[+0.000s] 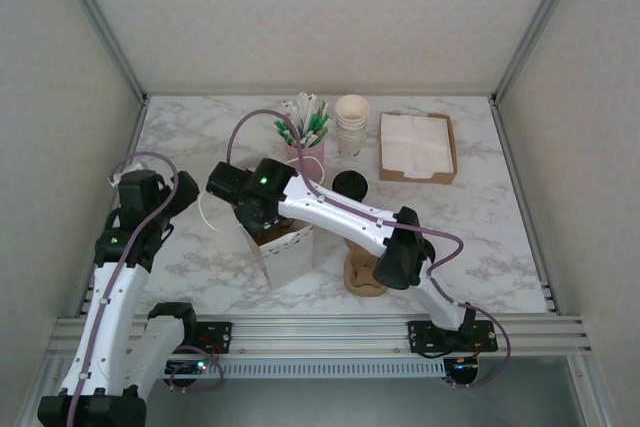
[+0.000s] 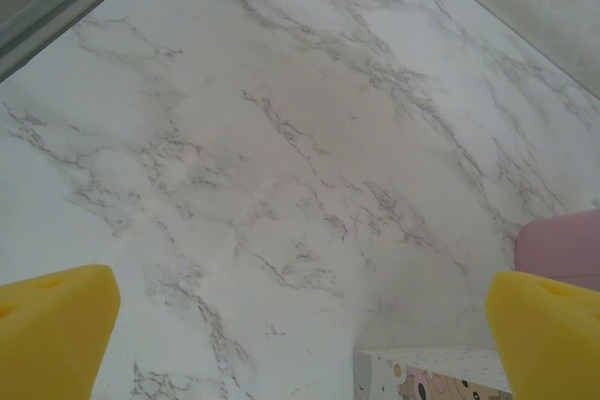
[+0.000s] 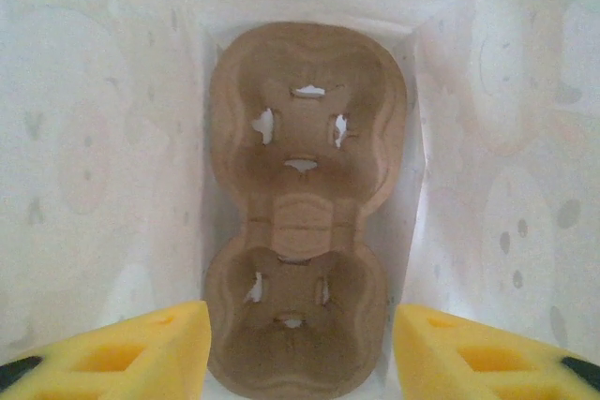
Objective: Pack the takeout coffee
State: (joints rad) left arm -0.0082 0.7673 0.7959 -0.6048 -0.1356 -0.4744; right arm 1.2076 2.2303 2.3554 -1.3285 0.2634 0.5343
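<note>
Right jaws parted, coffee [image 1: 350, 184] upright

No words, numbers, brand marks or signs can be read in any view. The white paper bag [image 2: 441, 374] carries a printed pattern of dots and small coloured shapes on its outer face, with no letters among them. Seen from inside in the right wrist view, that print shows through the walls only as faint blotches. The brown pulp cup carrier [image 3: 300, 222] bears no legible marking.
</note>
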